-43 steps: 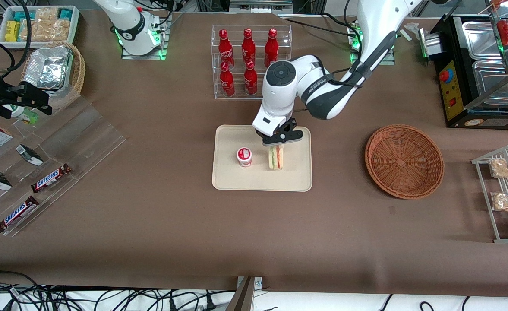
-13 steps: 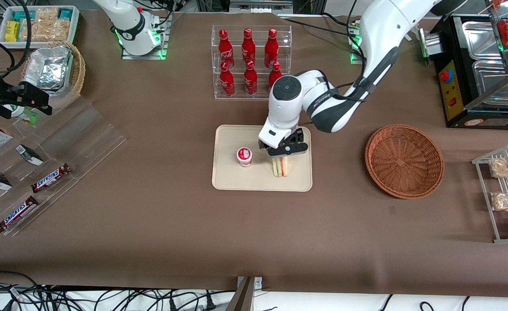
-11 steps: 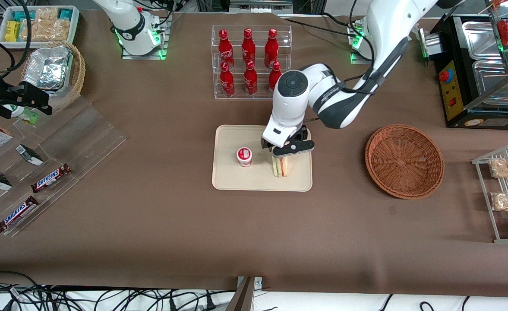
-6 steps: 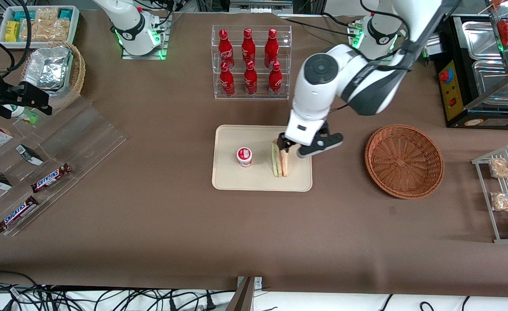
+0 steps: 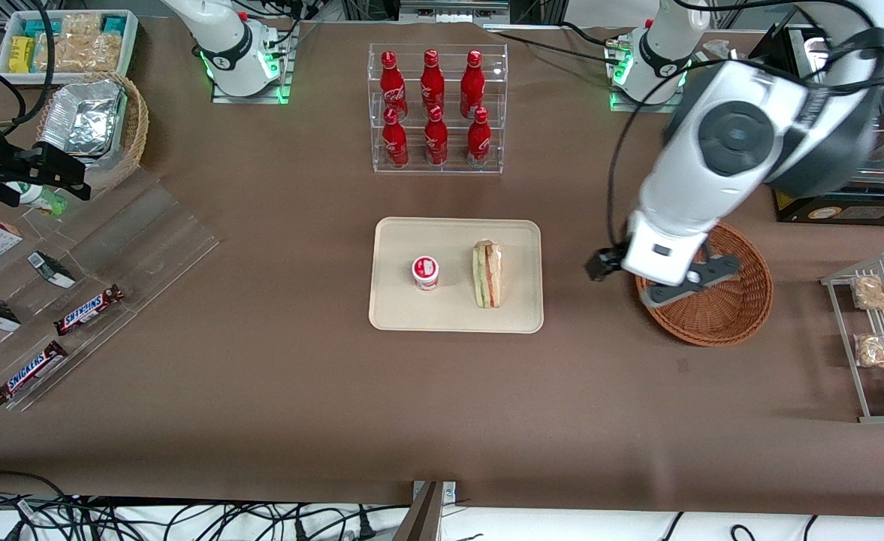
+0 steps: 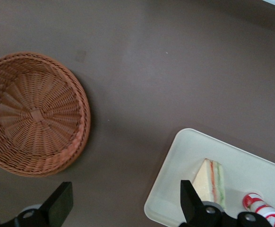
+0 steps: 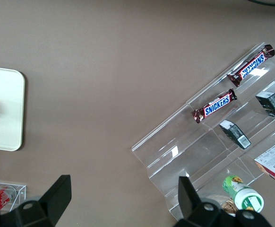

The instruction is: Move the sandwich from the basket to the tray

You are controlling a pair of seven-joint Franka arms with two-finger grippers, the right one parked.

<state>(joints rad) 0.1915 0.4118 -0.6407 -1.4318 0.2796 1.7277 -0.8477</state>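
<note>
Above basket (image 5: pixel 719 300), gripper (image 5: pixel 656 279), jaws apart.

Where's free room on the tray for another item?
Tray: bare strips nearer the front camera than the cup and sandwich, and toward the bottle rack. Tight between cup and sandwich. Gripper, jaws open, is over the empty basket.

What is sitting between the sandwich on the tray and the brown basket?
Nothing but bare brown tablecloth. In the front view the sandwich lies on the tray, and the open hand hangs over the basket rim nearest the tray, above that stretch.
</note>
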